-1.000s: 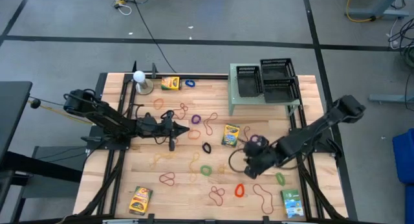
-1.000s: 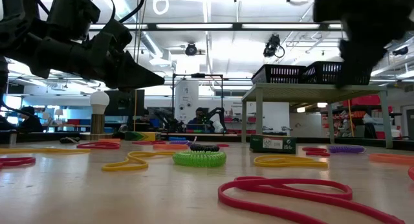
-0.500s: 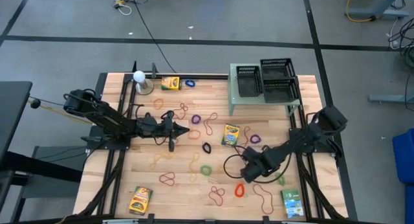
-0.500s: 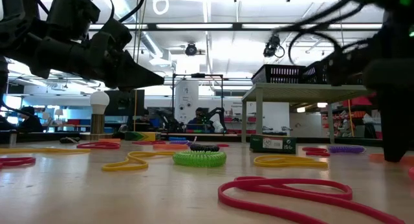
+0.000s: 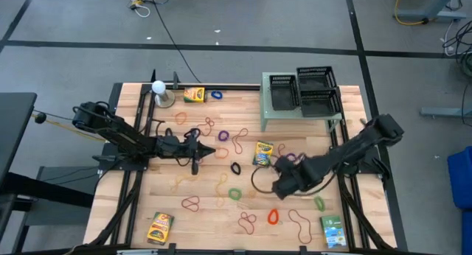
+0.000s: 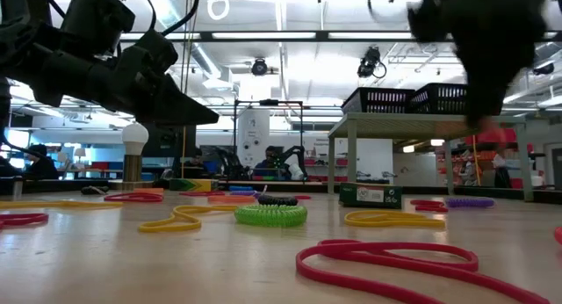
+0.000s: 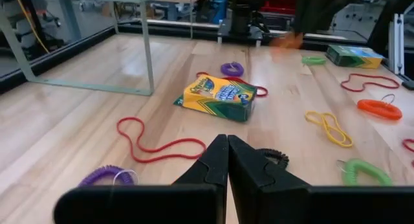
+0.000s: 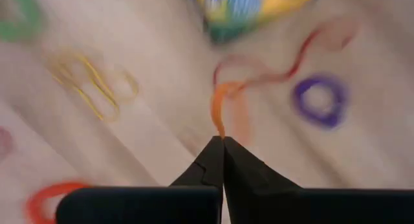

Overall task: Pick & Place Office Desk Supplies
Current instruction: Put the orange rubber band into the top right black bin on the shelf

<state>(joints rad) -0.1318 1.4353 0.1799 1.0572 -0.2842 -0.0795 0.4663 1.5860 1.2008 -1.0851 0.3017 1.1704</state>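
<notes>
The wooden table (image 5: 147,203) carries many rubber-band loops and a few crayon boxes spread across it. A green rack (image 5: 295,111) with black baskets stands at the far right side. The right gripper (image 8: 223,141) hangs above the table near the crayon box (image 5: 263,153) in the middle, and its fingers are pressed together, pinching an orange rubber band (image 8: 221,106) that dangles from the tips. The left gripper (image 7: 227,141) waits over the left middle of the table, fingers pressed together on nothing.
</notes>
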